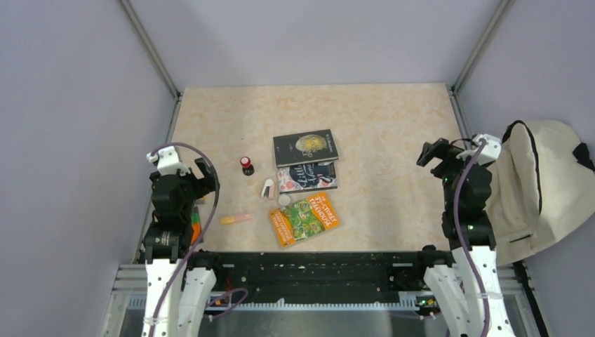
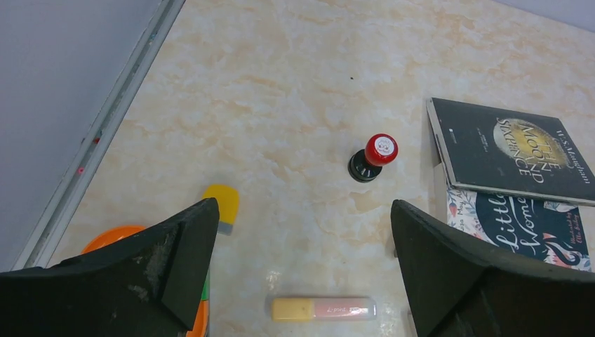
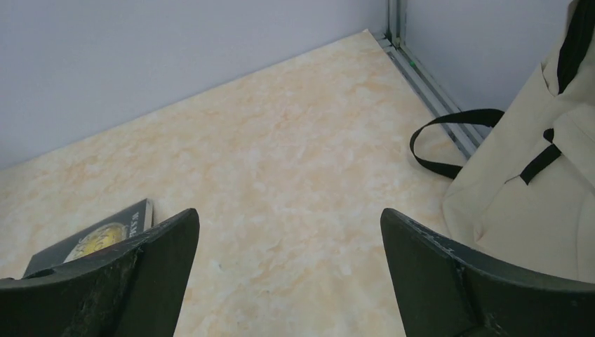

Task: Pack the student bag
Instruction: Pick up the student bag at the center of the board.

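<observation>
The cream-beige student bag (image 1: 544,186) slumps at the table's right edge, partly behind my right arm; its side and a black strap loop (image 3: 449,140) show in the right wrist view. My right gripper (image 1: 435,151) hangs open beside it, nothing between its fingers (image 3: 291,217). Three books lie mid-table: a black one (image 1: 305,147), a dark floral one (image 1: 307,176) and an orange one (image 1: 304,219). My left gripper (image 1: 184,168) is open above the left side (image 2: 302,210), over a yellow-pink highlighter (image 2: 323,308).
A red-capped stamp (image 2: 374,156) stands left of the books. A small white-pink object (image 1: 267,188) and a round white piece (image 1: 284,200) lie near the books. A yellow-tipped piece (image 2: 222,206) and an orange object (image 2: 116,235) sit under my left gripper. Grey walls enclose the table.
</observation>
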Robot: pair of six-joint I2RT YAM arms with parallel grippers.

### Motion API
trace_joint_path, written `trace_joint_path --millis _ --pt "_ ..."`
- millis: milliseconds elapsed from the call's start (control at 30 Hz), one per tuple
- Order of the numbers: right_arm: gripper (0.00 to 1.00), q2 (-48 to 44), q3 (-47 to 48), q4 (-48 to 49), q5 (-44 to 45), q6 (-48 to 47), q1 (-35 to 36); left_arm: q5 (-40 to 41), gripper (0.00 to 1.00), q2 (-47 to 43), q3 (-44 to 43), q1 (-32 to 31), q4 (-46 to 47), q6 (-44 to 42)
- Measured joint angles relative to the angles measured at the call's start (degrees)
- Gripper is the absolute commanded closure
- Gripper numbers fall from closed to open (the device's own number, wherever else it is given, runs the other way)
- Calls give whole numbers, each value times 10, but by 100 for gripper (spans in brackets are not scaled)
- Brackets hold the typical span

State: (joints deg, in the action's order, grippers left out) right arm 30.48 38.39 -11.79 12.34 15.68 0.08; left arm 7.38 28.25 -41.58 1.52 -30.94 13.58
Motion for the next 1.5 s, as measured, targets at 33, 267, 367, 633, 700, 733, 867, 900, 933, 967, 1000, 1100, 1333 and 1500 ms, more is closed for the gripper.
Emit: trace_joint_path --millis 33,267,367,633,700,733,867,900,933,967,1000,1100,1333,1500 --pt "1 0 -2 -5 1 0 0 0 3 0 0 0 -1 0" --pt "1 -15 -16 6 14 10 0 2 2 0 0 2 -2 5" --pt "1 -31 -49 38 5 13 0 7 2 3 0 4 -2 7" --pt "1 10 -47 66 -10 -20 0 28 2 5 0 9 -3 6" --pt "1 55 1 48 15 -38 0 30 2 5 0 10 -3 5" --pt "1 74 23 42 30 -47 0 30 2 5 0 11 -3 4" --pt "2 118 81 21 89 -95 0 30 2 5 2 12 0 2" --pt "2 124 94 15 104 -110 0 30 2 6 3 12 1 0" --pt "3 132 108 8 123 -127 0 30 2 7 5 12 1 0" --pt "4 140 122 3 140 -143 0 30 2 10 5 12 1 -1" --pt "5 151 139 -3 161 -162 0 30 2 14 5 12 1 -1" --pt "6 187 189 -15 234 -226 0 30 2 29 5 14 3 -2" --pt "3 188 217 -10 356 -373 0 30 2 58 5 15 5 -3" --pt "1 153 217 6 391 -435 0 30 2 62 5 15 5 -3"
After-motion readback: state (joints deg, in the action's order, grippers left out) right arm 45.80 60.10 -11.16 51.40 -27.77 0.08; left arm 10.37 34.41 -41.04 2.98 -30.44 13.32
